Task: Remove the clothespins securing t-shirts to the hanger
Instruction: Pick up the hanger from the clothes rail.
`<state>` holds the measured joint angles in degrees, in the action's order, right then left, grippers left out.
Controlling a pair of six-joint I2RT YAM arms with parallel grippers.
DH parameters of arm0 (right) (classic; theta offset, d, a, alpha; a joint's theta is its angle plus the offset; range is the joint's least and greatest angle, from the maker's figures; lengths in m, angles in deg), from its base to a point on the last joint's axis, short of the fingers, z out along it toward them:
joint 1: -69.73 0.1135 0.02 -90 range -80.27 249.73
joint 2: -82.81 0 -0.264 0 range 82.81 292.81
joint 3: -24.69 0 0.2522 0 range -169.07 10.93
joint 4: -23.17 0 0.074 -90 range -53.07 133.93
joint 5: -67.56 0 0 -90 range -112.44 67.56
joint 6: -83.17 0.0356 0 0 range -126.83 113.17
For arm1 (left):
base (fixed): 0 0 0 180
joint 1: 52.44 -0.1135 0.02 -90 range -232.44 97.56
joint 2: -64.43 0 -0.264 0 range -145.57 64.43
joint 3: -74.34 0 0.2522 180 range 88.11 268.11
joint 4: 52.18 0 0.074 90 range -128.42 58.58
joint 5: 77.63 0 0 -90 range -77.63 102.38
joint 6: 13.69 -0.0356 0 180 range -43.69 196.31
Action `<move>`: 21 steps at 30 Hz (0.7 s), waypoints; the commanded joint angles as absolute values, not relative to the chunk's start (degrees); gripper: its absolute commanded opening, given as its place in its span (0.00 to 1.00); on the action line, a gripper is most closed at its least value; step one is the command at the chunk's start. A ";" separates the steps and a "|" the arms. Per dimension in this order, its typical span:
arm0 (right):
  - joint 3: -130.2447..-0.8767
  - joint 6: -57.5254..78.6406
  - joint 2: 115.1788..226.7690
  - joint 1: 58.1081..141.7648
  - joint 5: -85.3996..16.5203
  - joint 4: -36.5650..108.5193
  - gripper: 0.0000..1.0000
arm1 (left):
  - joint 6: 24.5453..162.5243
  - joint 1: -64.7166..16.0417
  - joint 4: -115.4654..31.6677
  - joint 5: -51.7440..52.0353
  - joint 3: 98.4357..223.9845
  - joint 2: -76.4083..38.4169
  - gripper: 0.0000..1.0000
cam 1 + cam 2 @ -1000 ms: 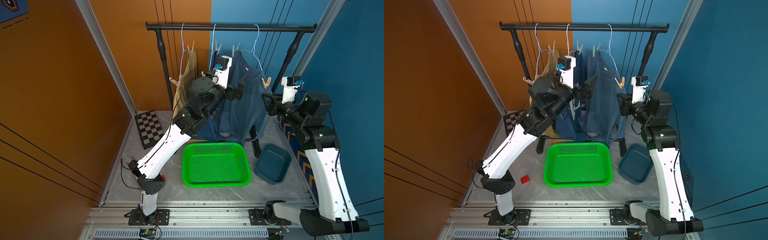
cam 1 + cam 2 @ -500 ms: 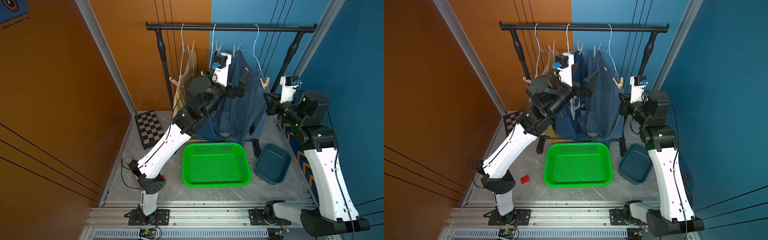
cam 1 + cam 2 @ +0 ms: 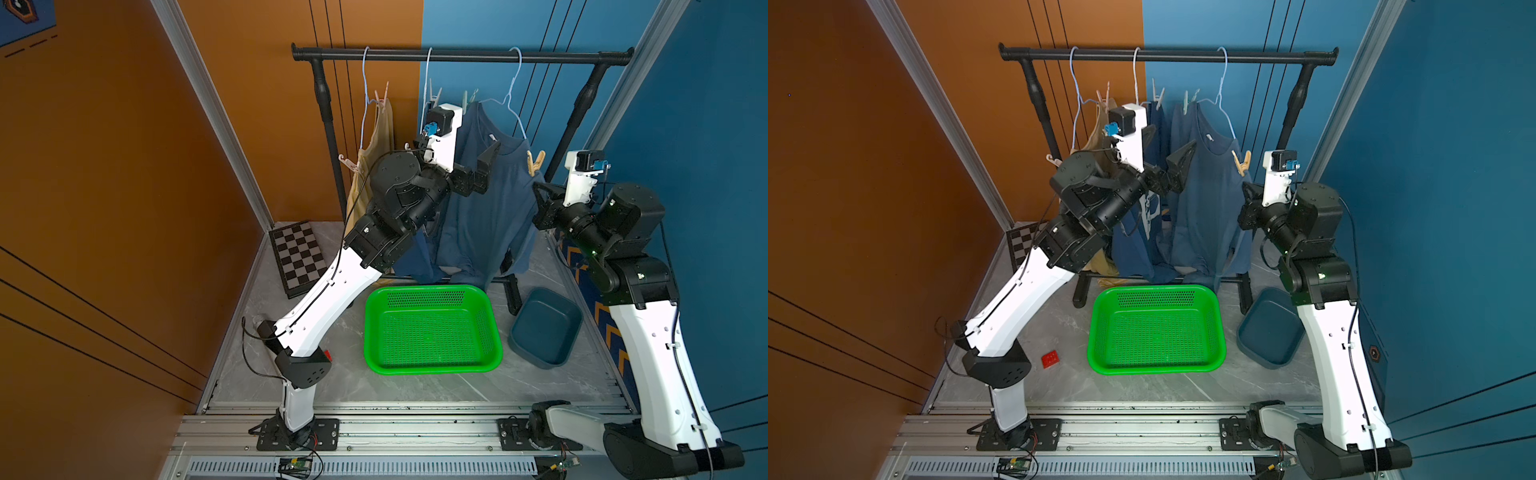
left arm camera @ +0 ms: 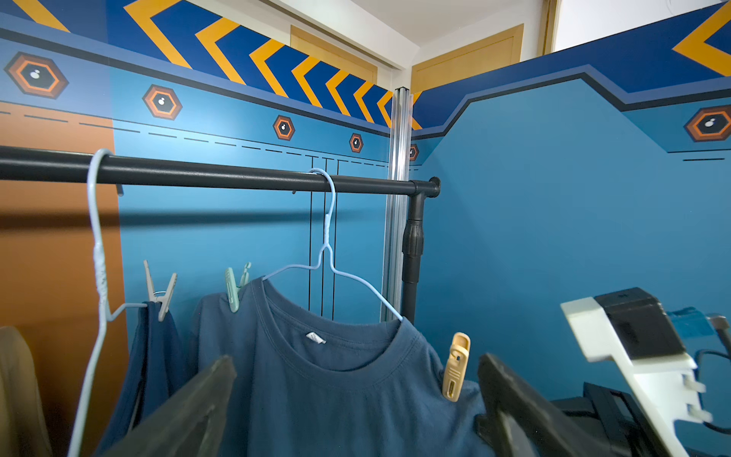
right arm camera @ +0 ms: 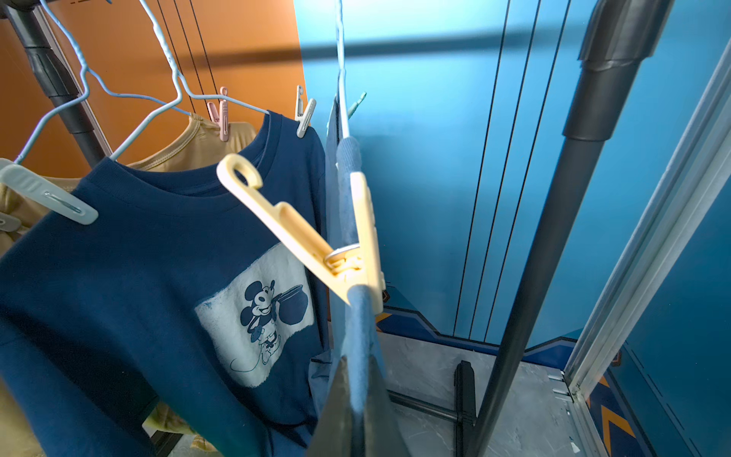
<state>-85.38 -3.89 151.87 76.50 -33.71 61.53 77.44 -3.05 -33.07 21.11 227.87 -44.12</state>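
In both top views a flat orange wall panel [image 3: 104,166] fills nine to twelve o'clock and a matte blue wall panel [image 3: 706,124] twelve to three. A black tubular metal clothes rail [image 3: 469,54] spans twelve o'clock above evenly lit grey marbled flooring [image 3: 415,390].

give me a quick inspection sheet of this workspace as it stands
surface: grey marbled tabletop
job's things: pale yellow t-shirt, navy t-shirt and slate blue t-shirt on wire hangers; yellow clothespin, mint clothespin, pink clothespin and white clothespin clipped on
clutter: green basket, dark blue bin, chessboard, small red block
grippers: left gripper open, facing the slate blue t-shirt; right gripper shut on that shirt's edge, below the yellow clothespin
cables: black cable looped low beside the left arm
surroundings: black garment rail, orange wall panel, blue wall panel
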 commanded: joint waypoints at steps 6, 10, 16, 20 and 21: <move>-87.83 -3.66 148.90 76.94 -33.73 54.68 0.00 | 77.65 -3.87 -34.38 21.65 229.35 -43.66 0.98; -88.80 -3.33 148.38 76.93 -34.55 54.92 0.00 | 77.90 -4.00 -33.79 21.67 229.34 -43.22 0.98; -88.98 -2.63 146.82 77.03 -35.30 55.37 0.00 | 78.10 -4.05 -33.09 21.87 227.00 -41.22 0.98; -89.02 -2.61 146.09 77.03 -35.78 56.21 0.00 | 78.58 -4.02 -34.27 22.30 223.21 -38.72 0.98; -89.01 -2.61 145.84 77.03 -35.82 56.41 0.00 | 78.67 -4.06 -34.40 22.39 222.42 -38.13 0.98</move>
